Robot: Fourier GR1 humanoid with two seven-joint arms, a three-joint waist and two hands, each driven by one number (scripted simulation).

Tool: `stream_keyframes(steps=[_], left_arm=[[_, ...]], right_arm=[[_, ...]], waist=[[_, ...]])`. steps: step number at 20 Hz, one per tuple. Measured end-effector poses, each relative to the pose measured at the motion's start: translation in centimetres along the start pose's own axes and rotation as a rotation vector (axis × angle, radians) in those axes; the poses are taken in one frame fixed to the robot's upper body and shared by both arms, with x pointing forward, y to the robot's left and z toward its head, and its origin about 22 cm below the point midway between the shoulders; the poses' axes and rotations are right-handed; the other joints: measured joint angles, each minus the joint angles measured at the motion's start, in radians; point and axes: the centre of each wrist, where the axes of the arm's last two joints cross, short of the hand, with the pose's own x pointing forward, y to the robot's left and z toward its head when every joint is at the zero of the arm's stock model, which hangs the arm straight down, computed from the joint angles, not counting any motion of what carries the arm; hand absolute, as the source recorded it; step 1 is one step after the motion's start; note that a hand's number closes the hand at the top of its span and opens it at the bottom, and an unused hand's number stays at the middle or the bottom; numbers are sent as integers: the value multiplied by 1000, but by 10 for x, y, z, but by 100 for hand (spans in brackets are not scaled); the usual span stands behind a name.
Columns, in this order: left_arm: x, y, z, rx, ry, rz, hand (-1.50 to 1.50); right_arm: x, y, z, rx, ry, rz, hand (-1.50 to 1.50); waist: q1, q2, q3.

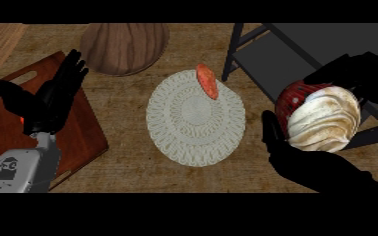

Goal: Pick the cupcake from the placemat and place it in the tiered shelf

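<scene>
Holding the cupcake (322, 117) up near my own viewpoint, my right hand (310, 165) is curled round it from below, thumb showing dark on its left side and fingers wrapping behind, so the white swirled frosting faces toward me and the red wrapper with pale dots tips away, toward the shelf. I judge it is tilted like this because I am carrying it off the mat and over to the shelf, not yet setting it down. The cupcake is therefore off the placemat (196, 115), in the air at the worktop's right edge, overlapping the dark frame of the tiered shelf (295, 50) in my view; whether it is already above a tier or only in front of it I cannot tell. My left hand (55, 100) shows at the left edge, fingers straight and up, holding nothing, resting over the reddish wooden tray (81, 140) that lies along the worktop's left side. Farther out, the round white placemat sits in the middle of the worktop, and on its far right part lies a slim orange-red piece of food (207, 81), left alone since it is not my concern. Beyond that, near the far edge, stands a round wooden bowl (124, 47), well apart from the shelf, whose black legs and grey tier fill the far right corner.
</scene>
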Motion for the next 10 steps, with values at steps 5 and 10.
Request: stream_keyframes(steps=[5,10], left_arm=[[0,-5,1,-8,6,1,0],[0,-3,-4,-4,4,-5,0]], right_arm=[[-32,-24,-21,6,55,4,150],[-63,-45,-34,32,60,-34,150]], waist=[[2,0,1],[5,0,-3]])
